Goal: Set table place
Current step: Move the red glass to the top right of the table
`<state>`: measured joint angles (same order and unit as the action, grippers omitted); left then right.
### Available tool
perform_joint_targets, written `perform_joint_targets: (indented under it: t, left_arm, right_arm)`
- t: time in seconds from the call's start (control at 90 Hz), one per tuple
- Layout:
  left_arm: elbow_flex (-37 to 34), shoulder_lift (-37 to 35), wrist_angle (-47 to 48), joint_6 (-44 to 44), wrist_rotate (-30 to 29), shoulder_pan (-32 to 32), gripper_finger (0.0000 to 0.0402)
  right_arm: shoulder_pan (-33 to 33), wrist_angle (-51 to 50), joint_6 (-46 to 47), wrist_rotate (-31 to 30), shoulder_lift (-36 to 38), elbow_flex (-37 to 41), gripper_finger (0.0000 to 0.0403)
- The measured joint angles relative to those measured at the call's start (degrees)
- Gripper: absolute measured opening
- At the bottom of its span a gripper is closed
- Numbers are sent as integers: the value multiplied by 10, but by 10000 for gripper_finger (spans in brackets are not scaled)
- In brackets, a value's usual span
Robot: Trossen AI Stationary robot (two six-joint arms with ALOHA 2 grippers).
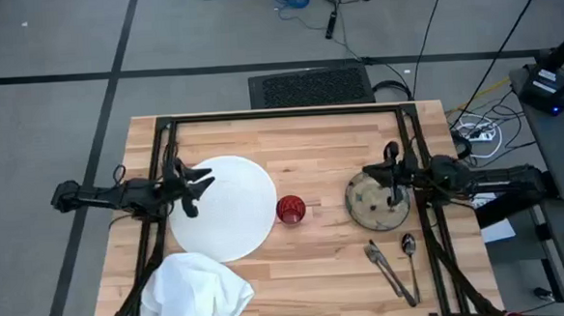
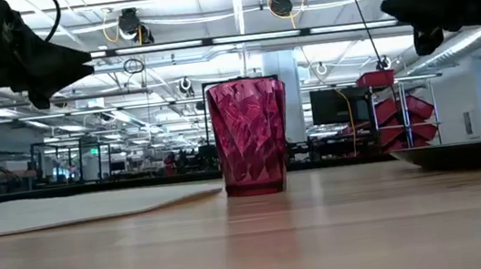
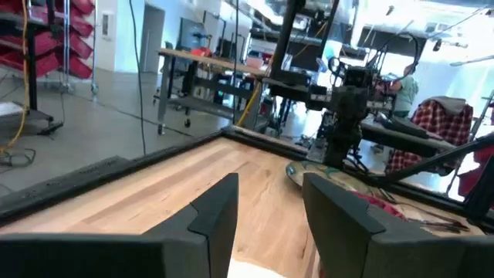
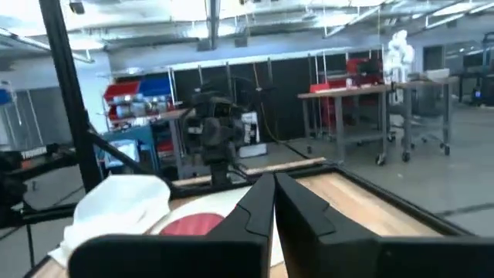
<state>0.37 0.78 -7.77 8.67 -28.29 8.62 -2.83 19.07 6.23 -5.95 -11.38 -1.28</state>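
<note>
Left gripper (image 1: 198,187): spread wide, holding nothing, raised over the left part of the large white plate (image 1: 231,207). Right gripper (image 1: 393,176): fingers pressed together, nothing between them, poised over the grey-green speckled bowl (image 1: 371,204). Between plate and bowl, upright on the wooden surface (image 1: 310,147): small red cup (image 1: 291,210), just beside the plate's right edge and apart from the bowl. At the near left corner, below the plate: crumpled white napkin (image 1: 197,293). Below the bowl, side by side near the right rail: knife and fork (image 1: 389,268), then spoon (image 1: 410,258), apart from the bowl.
</note>
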Motion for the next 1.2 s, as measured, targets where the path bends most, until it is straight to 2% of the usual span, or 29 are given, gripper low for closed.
perform_joint_targets:
  t: [0.311, 0.422, 0.6, 0.778, 1.056, 1.2]
  left_arm:
    - [0, 0, -80, 0, -3, 0, 132]
    - [0, 0, -104, -1, -3, 0, 132]
    - [0, 0, -110, 14, -6, 0, 132]
    - [0, 0, -107, 15, -11, 0, 132]
    - [0, 0, -92, 16, -11, 0, 132]
    - [0, 0, -103, 71, -11, 0, 132]
  right_arm:
    - [0, -31, -47, -2, -188, -100, 0]
    - [-1, -94, -69, -10, -243, -148, 0]
    - [-1, -234, -42, -93, -307, -235, 0]
    - [-2, -346, -11, -92, -358, -304, 0]
    - [-28, -351, -5, -92, -414, -315, 0]
    - [-36, -329, -6, -93, -447, -315, 0]
